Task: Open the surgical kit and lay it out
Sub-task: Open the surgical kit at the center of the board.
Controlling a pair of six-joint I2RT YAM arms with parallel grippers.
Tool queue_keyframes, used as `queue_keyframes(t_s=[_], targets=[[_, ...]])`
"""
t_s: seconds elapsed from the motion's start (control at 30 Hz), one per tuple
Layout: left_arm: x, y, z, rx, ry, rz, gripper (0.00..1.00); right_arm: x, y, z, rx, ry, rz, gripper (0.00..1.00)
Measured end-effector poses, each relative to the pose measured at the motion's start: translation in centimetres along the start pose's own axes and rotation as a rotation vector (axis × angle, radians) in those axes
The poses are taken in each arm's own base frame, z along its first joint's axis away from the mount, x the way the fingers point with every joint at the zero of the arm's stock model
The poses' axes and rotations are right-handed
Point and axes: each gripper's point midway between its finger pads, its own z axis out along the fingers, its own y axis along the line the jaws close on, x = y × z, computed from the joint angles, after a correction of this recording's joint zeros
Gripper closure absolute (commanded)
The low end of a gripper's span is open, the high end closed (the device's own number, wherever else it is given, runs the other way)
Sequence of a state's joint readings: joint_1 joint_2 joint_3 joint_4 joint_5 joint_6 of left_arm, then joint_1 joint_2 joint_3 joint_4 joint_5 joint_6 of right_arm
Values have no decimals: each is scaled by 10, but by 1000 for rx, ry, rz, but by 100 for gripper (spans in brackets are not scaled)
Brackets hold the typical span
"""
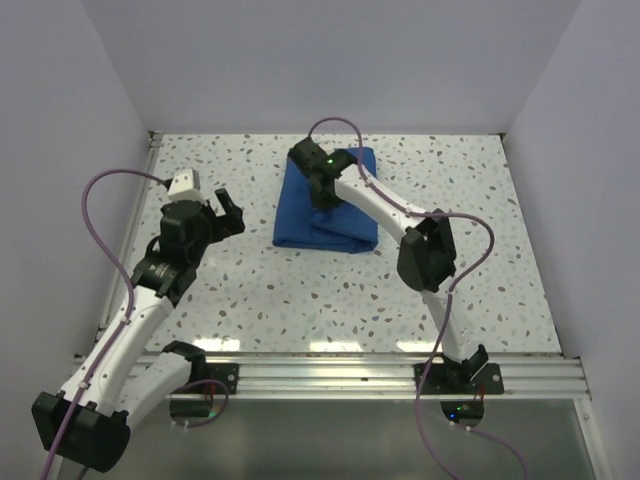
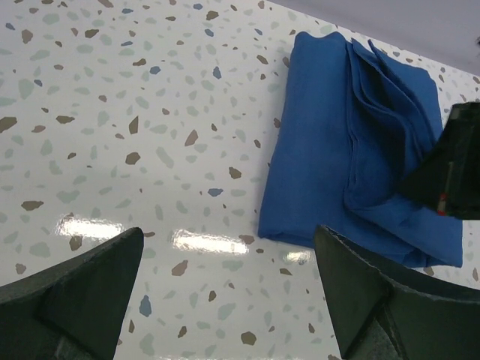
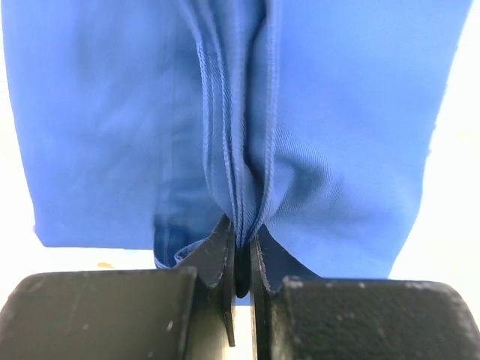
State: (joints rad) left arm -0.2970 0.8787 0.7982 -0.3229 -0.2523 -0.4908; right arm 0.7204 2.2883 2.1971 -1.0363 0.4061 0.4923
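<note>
The surgical kit [image 1: 305,215] lies toward the far middle of the speckled table [image 1: 300,300] as a folded royal-blue bundle, still closed, with nothing of its contents showing. Judging by this, the task is barely begun. The right gripper [image 3: 241,240] is raised above the bundle, its jaws drawn nearly together and pinching a sheaf of stacked cloth edges. That looks like the opening grip on a flap, though no layer has been peeled back yet. The left gripper [image 1: 222,208] hangs over bare table just to the left of the bundle, clear of the cloth, with its jaws spread wide and nothing between them. What is left is nearly everything: each fold has to be drawn out until the wrap lies flat, and then whatever is inside must be set out on it.
</note>
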Motion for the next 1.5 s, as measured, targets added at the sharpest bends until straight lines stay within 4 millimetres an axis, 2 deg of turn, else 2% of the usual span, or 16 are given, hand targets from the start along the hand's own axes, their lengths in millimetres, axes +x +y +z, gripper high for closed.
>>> queue_keyframes(t_s=[0.07, 0.13, 0.23, 0.3, 0.37, 0.43, 0.47, 0.5, 0.53, 0.63, 0.87, 1.03, 1.17, 1.27, 1.37, 1.5], targets=[[1, -1, 1, 6, 5, -4, 0, -19, -20, -14, -5, -33, 80, 100], [2, -3, 2, 12, 9, -6, 0, -40, -53, -25, 4, -69, 184, 100], [6, -5, 6, 23, 26, -4, 0, -55, -156, -37, 103, -110, 393, 100], [9, -7, 8, 29, 41, -8, 0, -42, -236, -40, 213, -107, 534, 100], [12, -9, 9, 36, 53, -9, 0, -12, -307, -37, 319, -66, 664, 100], [14, -11, 10, 45, 62, -15, 0, 26, -355, -31, 427, -12, 739, 100], [14, -11, 11, 48, 63, -16, 0, 44, -370, -28, 477, 19, 755, 60], [15, -12, 11, 52, 65, -17, 0, 62, -379, -26, 517, 54, 766, 27], [15, -13, 11, 57, 67, -19, 0, 77, -384, -24, 550, 86, 763, 3], [17, -16, 11, 69, 77, -26, 0, 104, -378, -17, 576, 170, 723, 1], [19, -18, 10, 82, 87, -31, 0, 122, -373, 2, 642, 289, 659, 1], [24, -26, 12, 130, 123, 0, 0, 109, -389, -22, 711, 238, 705, 1], [36, -45, 31, 187, 200, 72, 0, 83, -401, -64, 732, 85, 771, 1], [48, -70, 51, 238, 263, 147, 0, 65, -408, -105, 714, -51, 807, 1], [66, -108, 73, 300, 323, 252, 0, 55, -408, -131, 669, -130, 819, 3], [84, -191, 97, 423, 353, 384, 0, 59, -388, -121, 547, -118, 820, 9]])
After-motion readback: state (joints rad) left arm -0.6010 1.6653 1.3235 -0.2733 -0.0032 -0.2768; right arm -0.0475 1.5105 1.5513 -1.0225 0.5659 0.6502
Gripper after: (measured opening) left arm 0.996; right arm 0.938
